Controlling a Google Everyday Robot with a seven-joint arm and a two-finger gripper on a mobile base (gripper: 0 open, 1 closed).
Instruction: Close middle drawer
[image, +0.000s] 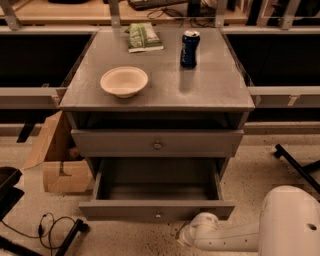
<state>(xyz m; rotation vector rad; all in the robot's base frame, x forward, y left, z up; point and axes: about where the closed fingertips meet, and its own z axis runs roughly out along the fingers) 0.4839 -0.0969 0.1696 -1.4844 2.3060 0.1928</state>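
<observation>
The middle drawer (125, 210), a flat-fronted grey wooden box with one small round metal knob, stands pulled far out of the grey cabinet (220, 95). The upper drawer (110, 143) has one knob too. On top are one round cream bowl (124, 81), one blue can (190, 48) (lettering unreadable) and one green packet (144, 36). The gripper (194, 235), at the smooth white arm's rounded end, sits just below the middle drawer's front, right of centre; I cannot tell its grip.
</observation>
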